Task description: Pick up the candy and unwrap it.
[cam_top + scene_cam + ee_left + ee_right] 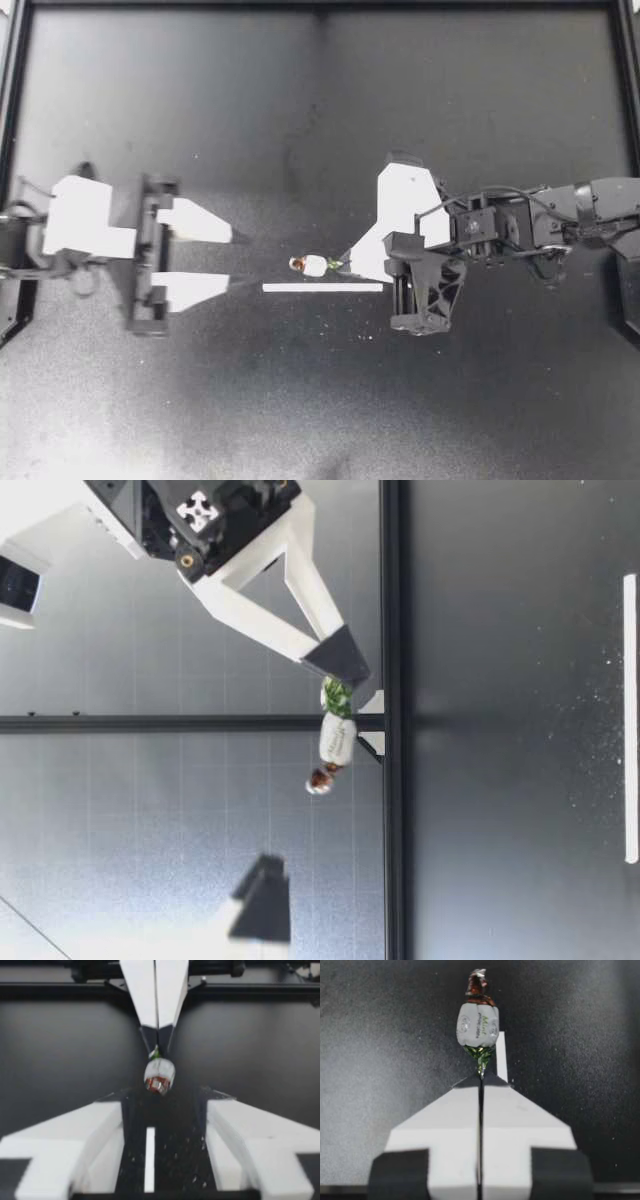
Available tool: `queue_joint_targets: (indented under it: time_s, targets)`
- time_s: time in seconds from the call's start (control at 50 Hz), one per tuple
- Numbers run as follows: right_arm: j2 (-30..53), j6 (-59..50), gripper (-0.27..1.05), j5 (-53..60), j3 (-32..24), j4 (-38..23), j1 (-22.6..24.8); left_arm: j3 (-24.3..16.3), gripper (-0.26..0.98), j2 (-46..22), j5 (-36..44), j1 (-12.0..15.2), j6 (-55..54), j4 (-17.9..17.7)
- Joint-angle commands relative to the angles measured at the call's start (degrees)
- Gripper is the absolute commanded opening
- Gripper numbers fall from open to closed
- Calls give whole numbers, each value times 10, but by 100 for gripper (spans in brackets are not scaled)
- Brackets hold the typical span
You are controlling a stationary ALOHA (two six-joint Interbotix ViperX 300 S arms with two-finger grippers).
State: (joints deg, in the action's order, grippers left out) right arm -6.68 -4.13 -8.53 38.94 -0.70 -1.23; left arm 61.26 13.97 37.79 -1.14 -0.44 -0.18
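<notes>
Pinching the candy by its green twisted end, the right gripper is closed tight, holding it clear above the table, brown end toward nine o'clock. Farther that way the left gripper gapes wide, apart from the candy. A white strip lies at the candy's six o'clock.

Noted candy wrapper as thin crinkly film, glossy: white body, green and brown twisted ends. Logged table as matt black, finely grainy, flecked with pale specks. Took right gripper and left gripper for smooth matt white plastic with darker tips. Marked white strip on table as flat, matt, tape-like.
</notes>
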Motion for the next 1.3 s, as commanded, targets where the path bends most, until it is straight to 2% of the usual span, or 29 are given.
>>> queue_joint_targets:
  time_s: [0.0,0.88,0.96,1.16,1.28]
  targets:
    - [-11,0,-21,10,-15,-3,2,-25,45,-9,6,-3,-6,0]
    - [-3,0,-21,14,-30,-6,2,-58,41,-54,6,-2,-24,-11]
    - [-3,0,-21,14,-30,-6,3,-58,34,-57,6,-2,-24,-13]
    - [-2,-1,-21,13,-28,-6,2,-53,-2,-51,7,-2,-16,-18]
    - [-1,-2,-21,13,-25,-6,2,-47,-15,-49,17,-2,-16,-18]
